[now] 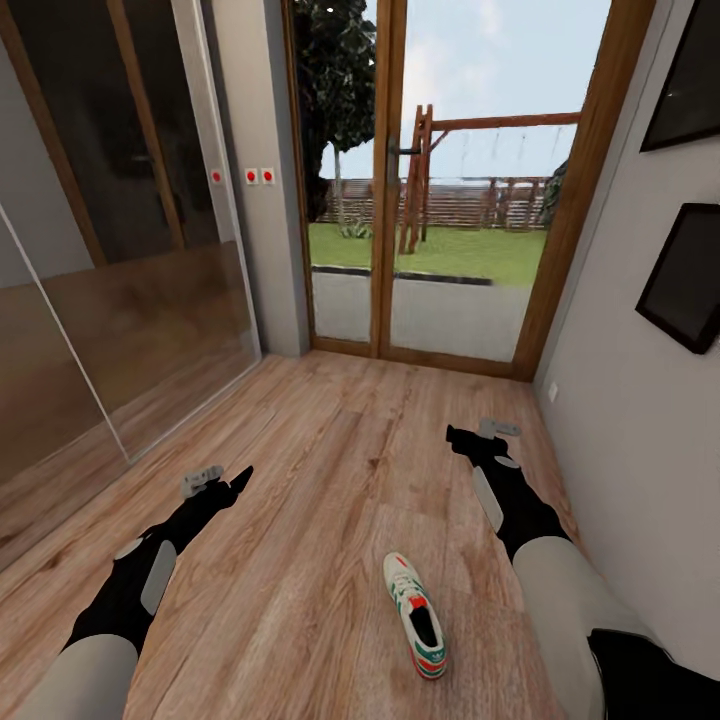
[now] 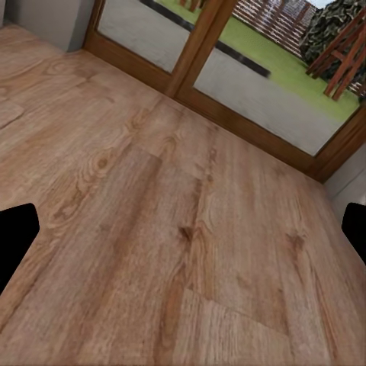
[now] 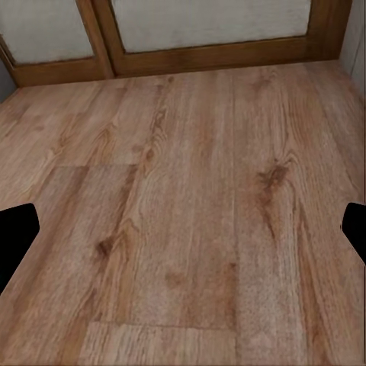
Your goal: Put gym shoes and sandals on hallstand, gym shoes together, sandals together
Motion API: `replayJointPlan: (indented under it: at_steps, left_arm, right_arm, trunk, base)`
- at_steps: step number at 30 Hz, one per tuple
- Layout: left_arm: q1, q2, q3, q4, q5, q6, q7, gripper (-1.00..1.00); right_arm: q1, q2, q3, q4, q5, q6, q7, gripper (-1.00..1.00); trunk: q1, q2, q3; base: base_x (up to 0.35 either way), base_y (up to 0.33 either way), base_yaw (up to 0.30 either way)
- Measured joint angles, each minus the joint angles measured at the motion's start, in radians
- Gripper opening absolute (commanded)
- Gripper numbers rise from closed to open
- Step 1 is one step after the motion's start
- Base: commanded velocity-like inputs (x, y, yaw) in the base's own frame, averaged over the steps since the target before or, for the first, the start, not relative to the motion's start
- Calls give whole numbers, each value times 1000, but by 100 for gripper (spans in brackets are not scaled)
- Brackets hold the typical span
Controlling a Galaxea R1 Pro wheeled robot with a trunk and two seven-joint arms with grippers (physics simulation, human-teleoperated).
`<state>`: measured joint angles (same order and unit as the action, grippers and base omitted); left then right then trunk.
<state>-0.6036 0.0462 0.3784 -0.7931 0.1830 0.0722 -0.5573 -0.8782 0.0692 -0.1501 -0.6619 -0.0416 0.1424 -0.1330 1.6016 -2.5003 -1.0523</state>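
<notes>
One gym shoe (image 1: 416, 613), white with green stripes and a red-orange tongue, lies on the corridor floor (image 1: 330, 470) close in front of me, toe pointing away. It sits between my two arms, nearer the right one. My left gripper (image 1: 234, 481) hovers low over the planks, ahead and left of the shoe, and holds nothing. My right gripper (image 1: 462, 438) hangs ahead and right of the shoe, also holding nothing. Both wrist views look down on bare planks, with the dark fingertips (image 2: 17, 232) (image 3: 15, 232) spread wide at the picture's sides. The sandals and the hallstand are out of view.
A wood-framed glass double door (image 1: 390, 200) closes the corridor's far end. Glossy sliding panels (image 1: 110, 260) line the left side, with a grey pillar (image 1: 262, 180) beyond them. The grey right wall (image 1: 620, 400) carries two dark frames (image 1: 688, 275).
</notes>
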Motion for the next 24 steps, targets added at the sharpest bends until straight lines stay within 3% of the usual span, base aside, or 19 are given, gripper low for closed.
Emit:
replayJointPlan:
  at_steps: [24]
  left_arm:
    - [0,5,-6,-4,-18,-2,3,100]
  right_arm:
    - [0,2,3,1,0,1,4,100]
  trunk:
    - [0,0,0]
  base:
    - [0,-28,0]
